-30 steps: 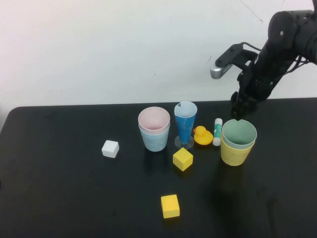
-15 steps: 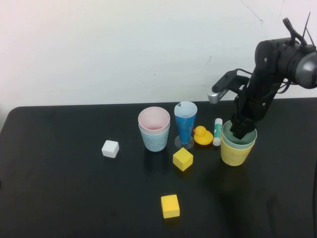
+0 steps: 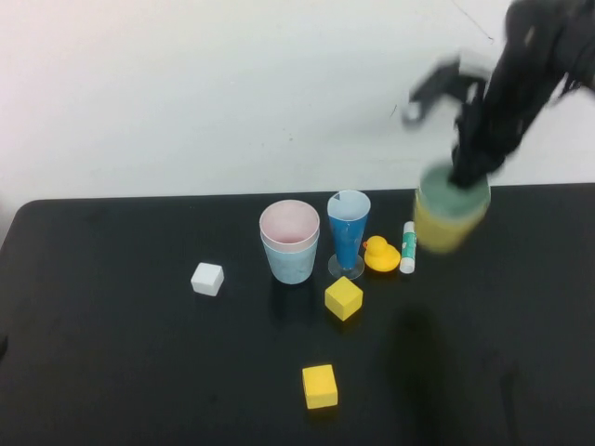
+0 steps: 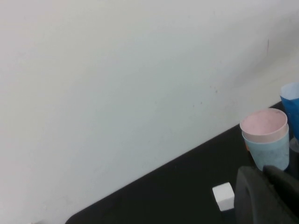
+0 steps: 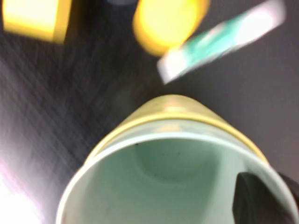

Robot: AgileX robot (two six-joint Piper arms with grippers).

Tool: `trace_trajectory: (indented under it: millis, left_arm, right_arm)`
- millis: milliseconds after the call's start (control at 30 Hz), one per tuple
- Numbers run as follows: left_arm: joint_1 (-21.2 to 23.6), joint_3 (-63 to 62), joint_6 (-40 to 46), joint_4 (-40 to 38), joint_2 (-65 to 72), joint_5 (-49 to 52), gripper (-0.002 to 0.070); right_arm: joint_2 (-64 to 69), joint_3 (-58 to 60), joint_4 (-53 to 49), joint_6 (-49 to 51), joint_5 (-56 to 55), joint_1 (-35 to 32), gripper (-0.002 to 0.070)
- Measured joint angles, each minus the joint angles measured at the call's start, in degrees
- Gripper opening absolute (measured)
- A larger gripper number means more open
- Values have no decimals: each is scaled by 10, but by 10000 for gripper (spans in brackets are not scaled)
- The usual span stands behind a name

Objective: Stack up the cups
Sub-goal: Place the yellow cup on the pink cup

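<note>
Mint cup (image 3: 453, 190), nested in the yellow cup (image 3: 446, 228), hangs pinched by the right claw (image 3: 465, 177); left claw (image 4: 268, 196) shut and empty.

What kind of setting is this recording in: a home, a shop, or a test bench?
Most likely a lab test bench: a bare black table against a blank white wall, with only small props, namely cups, cubes and a toy duck. The right gripper lifts a cup pair; the left gripper is barely seen.

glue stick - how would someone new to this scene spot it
On the black table, look right of the dark-blue cone glass and yellow duck. The glue stick lies beside the duck: a slim white tube with a green band, the only thin thing lying there.
</note>
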Motion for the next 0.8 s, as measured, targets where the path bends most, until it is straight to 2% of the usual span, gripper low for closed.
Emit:
trace_trajectory:
  millis: [133, 267, 467, 800]
  left_arm:
    - [0, 0, -1, 0, 0, -5, 1]
    - [0, 0, -9, 0, 0, -5, 1]
    - [0, 0, -13, 0, 0, -5, 1]
    - [0, 0, -13, 0, 0, -5, 1]
  right_arm:
    - [-46, -77, 64, 4, -4, 13, 32]
    - [-59, -108, 99, -3, -55, 68, 32]
    - [11, -109, 79, -9, -129, 146, 32]
    - [65, -105, 32, -6, -155, 153, 32]
